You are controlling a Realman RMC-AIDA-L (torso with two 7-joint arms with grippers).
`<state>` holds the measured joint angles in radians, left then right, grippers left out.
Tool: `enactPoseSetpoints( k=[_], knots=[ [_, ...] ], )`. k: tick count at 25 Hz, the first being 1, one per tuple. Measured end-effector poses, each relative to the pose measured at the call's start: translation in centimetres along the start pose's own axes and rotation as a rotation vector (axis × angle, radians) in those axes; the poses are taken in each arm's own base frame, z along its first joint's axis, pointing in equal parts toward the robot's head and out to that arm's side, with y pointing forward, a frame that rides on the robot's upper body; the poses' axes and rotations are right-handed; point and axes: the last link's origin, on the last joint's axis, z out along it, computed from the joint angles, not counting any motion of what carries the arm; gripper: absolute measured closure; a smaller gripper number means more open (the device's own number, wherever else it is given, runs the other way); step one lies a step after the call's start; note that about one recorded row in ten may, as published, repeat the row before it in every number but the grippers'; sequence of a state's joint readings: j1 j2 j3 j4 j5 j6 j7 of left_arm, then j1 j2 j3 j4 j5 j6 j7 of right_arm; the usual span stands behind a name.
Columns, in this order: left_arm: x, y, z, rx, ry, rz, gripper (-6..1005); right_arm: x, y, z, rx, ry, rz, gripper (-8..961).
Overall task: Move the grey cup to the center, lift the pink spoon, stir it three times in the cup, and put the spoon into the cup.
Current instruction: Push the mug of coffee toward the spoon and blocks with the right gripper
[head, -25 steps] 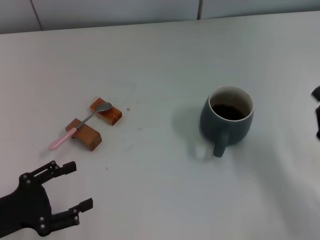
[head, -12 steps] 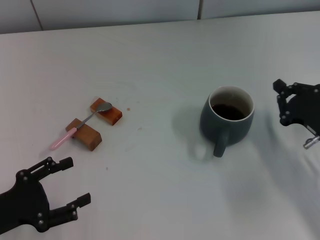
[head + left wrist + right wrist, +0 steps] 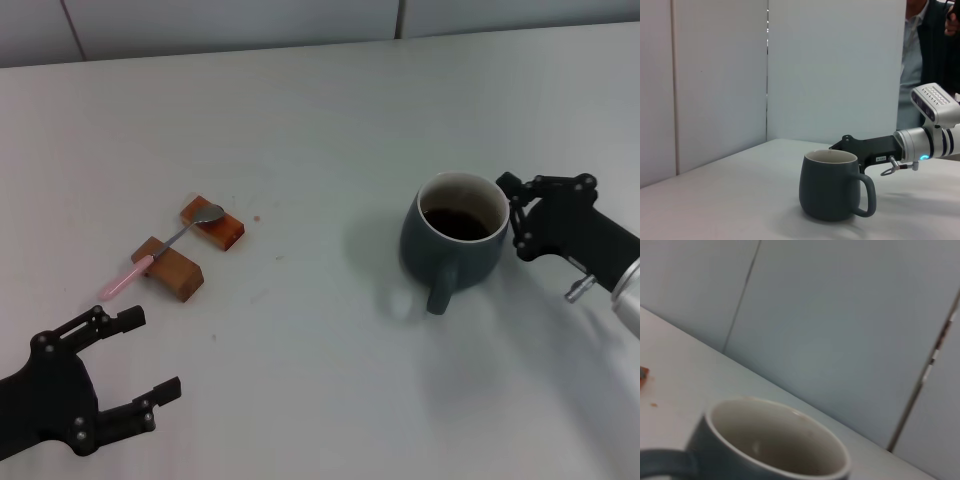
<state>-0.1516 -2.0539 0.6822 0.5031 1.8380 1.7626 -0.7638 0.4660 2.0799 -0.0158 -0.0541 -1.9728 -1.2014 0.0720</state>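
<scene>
The right claw (image 3: 513,215) is sitting just beside the grey cup (image 3: 455,237), on the side away from the spoon, its fingers closed. The cup, handle pointing toward the robot, is standing off to the right of the worktop (image 3: 320,110), so the move to the centre is judged still to come. Well apart from that claw, the pink spoon (image 3: 160,251) is lying across two wooden blocks (image 3: 168,268), untouched. Near the blocks, the left claw (image 3: 125,365) is waiting, fingers wide and empty. Lifting, stirring and placing all remain.
</scene>
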Motion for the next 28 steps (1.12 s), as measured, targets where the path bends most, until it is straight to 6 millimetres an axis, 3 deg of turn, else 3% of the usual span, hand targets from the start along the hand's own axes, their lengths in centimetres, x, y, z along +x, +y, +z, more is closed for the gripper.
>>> enactPoseSetpoints(
  k=[28],
  knots=[
    [-0.1,0.3,-0.2,-0.001,0.002,-0.008,156,-5.3,6.0,7.1,-0.244,-0.080,0.067,934]
  ],
)
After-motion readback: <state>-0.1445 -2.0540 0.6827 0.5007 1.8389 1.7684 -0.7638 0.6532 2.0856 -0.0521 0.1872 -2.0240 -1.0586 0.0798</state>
